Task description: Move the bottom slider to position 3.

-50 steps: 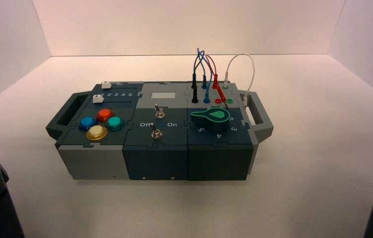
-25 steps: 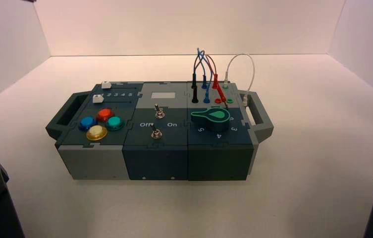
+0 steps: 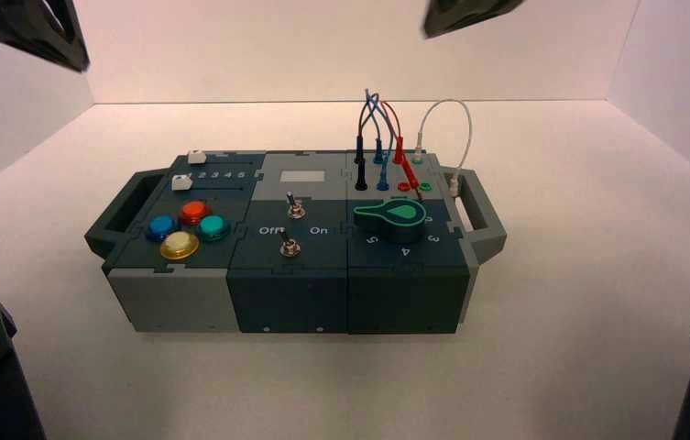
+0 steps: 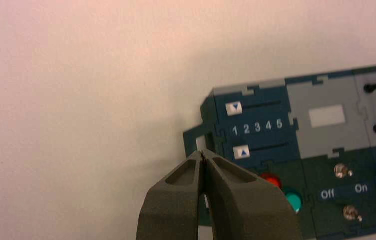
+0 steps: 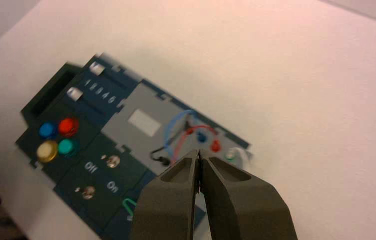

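Both grippers, left (image 4: 203,156) and right (image 5: 198,155), have fingers pressed together on nothing, high above the box (image 3: 290,275), so the approach is just beginning: the bottom slider (image 4: 241,152), at 1, on the far-left panel, needs pushing right to 3 (image 4: 257,127).

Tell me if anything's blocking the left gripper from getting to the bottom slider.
Nothing visible is. The left gripper is shut and raised above the box's left end, with open air between it and the bottom slider, which sits near digit 1. Its track toward position 3 looks clear.
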You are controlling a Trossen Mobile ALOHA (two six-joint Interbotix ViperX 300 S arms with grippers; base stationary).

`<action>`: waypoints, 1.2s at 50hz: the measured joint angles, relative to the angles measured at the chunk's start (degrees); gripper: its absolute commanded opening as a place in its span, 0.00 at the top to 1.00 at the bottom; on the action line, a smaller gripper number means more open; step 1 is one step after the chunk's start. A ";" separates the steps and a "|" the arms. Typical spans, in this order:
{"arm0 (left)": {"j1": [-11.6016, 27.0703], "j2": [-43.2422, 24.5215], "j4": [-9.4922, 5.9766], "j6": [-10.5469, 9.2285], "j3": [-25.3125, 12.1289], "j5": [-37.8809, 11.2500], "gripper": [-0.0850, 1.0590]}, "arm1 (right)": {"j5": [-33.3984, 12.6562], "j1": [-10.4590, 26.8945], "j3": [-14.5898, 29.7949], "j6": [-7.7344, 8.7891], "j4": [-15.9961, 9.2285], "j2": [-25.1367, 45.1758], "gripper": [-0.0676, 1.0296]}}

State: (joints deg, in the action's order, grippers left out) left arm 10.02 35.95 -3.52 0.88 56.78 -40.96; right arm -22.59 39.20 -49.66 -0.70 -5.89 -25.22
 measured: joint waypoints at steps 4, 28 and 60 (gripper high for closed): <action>1.05 -1.85 -0.09 0.00 0.00 0.00 0.95 | -0.09 1.32 1.32 0.00 0.00 1.85 0.96; 4.75 -15.29 -1.32 0.00 -2.20 0.79 0.95 | -1.23 2.46 6.06 0.70 0.09 12.22 0.96; 7.65 -27.77 -2.81 0.00 -5.01 3.34 0.95 | -1.67 2.46 8.53 0.79 0.26 15.03 0.96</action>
State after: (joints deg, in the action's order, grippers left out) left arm 17.67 8.17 -6.33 0.88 51.77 -37.62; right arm -24.26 41.66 -41.13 0.09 -5.63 -10.20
